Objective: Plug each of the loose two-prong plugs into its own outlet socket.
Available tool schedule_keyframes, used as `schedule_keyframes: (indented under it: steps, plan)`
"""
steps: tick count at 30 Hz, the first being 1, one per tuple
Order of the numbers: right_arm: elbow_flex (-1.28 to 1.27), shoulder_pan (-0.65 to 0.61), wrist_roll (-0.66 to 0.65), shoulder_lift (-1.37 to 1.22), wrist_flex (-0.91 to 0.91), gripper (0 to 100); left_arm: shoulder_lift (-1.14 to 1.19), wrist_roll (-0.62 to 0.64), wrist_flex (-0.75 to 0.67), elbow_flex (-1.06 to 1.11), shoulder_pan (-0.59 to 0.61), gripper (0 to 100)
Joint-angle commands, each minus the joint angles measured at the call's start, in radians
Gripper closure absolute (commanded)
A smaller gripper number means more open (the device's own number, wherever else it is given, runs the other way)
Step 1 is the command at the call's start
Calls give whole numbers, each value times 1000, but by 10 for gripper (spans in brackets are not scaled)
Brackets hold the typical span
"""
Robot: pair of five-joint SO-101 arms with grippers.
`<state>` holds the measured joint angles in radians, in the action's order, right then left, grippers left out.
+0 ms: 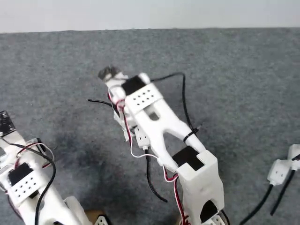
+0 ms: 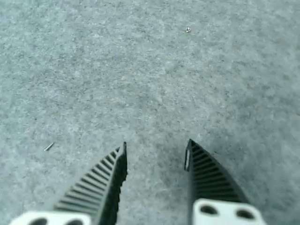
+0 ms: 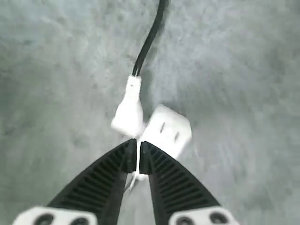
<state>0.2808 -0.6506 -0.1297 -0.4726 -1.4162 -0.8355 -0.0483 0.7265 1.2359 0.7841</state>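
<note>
My right gripper (image 3: 137, 146) is shut, its tips pressed nearly together just short of a white two-prong plug (image 3: 128, 112) on a black cable (image 3: 151, 40). Against that plug lies a white outlet socket (image 3: 167, 130) with two slots facing up. From above, my right arm stretches across the middle of the carpet with its gripper (image 1: 108, 73) at the far end, and a white socket (image 1: 140, 136) shows under the arm. My left gripper (image 2: 156, 152) stands open over bare grey carpet, with nothing between its fingers; it sits at the left edge (image 1: 5, 122).
A second white socket piece (image 1: 279, 171) with black cables (image 1: 262, 199) lies at the right edge. Another black cable (image 1: 151, 180) runs out from under the right arm. Tiny bits of debris (image 2: 48, 146) lie on the carpet (image 1: 243, 79), which is bare at the back.
</note>
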Motion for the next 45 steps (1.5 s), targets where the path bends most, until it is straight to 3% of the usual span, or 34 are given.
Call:
schedule_keyframes:
  steps: [1, 6, 10, 23, 29, 37, 45]
  plan:
    - [-110, -36, -20, 48, 216, 990, -14, 14, -25, -48, 8, 808]
    - [-129, -61, -32, 27, 292, 990, -14, 14, -28, -44, 8, 808]
    - [-133, -65, -124, -28, 332, 989, -15, 3, -29, -35, -12, 808]
    - [-120, -50, -132, -54, 318, 990, -15, -14, -29, -33, -14, 808]
    - [-170, -39, -133, 90, 268, 990, -15, -14, -29, -33, -14, 808]
    - [-402, -15, -189, 128, 426, 990, -15, -15, -29, -33, -14, 808]
    - [-368, -15, -187, 107, 418, 990, -15, -15, -28, -33, -14, 808]
